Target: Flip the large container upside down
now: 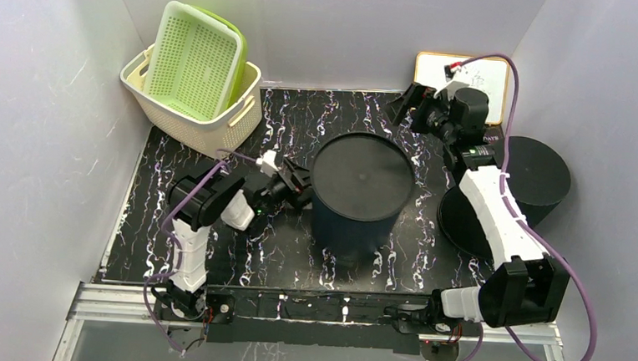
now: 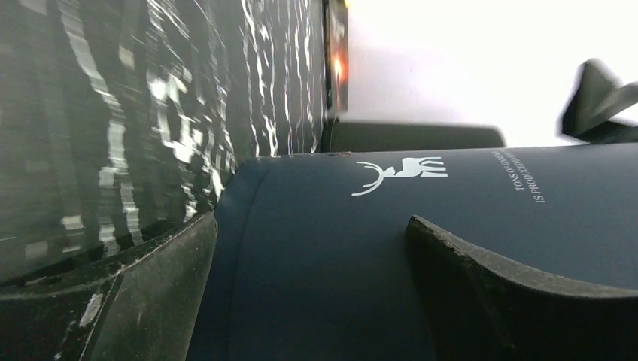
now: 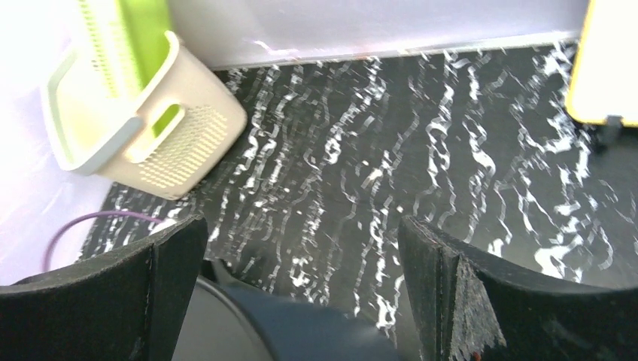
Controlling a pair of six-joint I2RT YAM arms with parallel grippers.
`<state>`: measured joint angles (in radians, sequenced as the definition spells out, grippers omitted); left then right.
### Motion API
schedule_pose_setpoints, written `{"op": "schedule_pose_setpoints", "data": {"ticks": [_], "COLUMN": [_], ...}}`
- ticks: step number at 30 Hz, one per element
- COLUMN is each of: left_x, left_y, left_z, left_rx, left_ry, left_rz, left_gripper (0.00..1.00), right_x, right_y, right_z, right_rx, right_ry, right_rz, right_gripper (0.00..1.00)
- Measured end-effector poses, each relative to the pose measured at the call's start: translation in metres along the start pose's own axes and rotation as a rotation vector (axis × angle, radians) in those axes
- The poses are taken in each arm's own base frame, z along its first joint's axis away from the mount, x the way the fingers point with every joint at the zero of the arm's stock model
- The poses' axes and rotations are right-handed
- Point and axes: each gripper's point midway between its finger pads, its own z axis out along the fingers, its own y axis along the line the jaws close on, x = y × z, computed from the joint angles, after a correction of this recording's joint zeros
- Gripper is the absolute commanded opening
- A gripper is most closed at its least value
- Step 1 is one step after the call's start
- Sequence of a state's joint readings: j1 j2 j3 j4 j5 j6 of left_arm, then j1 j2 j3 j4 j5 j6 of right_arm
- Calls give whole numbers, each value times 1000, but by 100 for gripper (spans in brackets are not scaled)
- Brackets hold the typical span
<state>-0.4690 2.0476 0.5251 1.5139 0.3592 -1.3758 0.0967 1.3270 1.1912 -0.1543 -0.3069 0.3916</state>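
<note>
The large container is a dark navy cylinder standing in the middle of the black marbled table, with a flat closed face on top. My left gripper is open at its left side, fingers close against the container. In the left wrist view the container's side fills the frame with a white deer logo, between my spread jaws. My right gripper is open and empty, raised behind the container at the back right. In the right wrist view only the container's rim shows at the bottom.
A cream basket holding a green basket stands at the back left, also in the right wrist view. A second dark round container and a flat black disc lie at the right. A yellow-framed whiteboard leans at the back right.
</note>
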Motion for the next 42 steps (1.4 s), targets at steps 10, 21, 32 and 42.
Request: {"op": "schedule_pose_setpoints", "data": {"ticks": [10, 21, 32, 42], "left_x": [74, 120, 121, 23], "left_y": [-15, -32, -16, -15], "left_z": [46, 113, 120, 63], "left_rx": [24, 58, -171, -599], "left_ry": [205, 317, 392, 389], "left_rz": [119, 195, 474, 897], "left_gripper": [96, 96, 98, 98], "right_x": [-39, -30, -27, -21], "right_y": [50, 77, 79, 79], "right_z": [-23, -29, -31, -29], "right_rx": [-114, -200, -209, -224], "right_ry": [-89, -59, -45, -37], "right_rz": [-47, -57, -68, -60], "right_gripper": [98, 98, 98, 98]}}
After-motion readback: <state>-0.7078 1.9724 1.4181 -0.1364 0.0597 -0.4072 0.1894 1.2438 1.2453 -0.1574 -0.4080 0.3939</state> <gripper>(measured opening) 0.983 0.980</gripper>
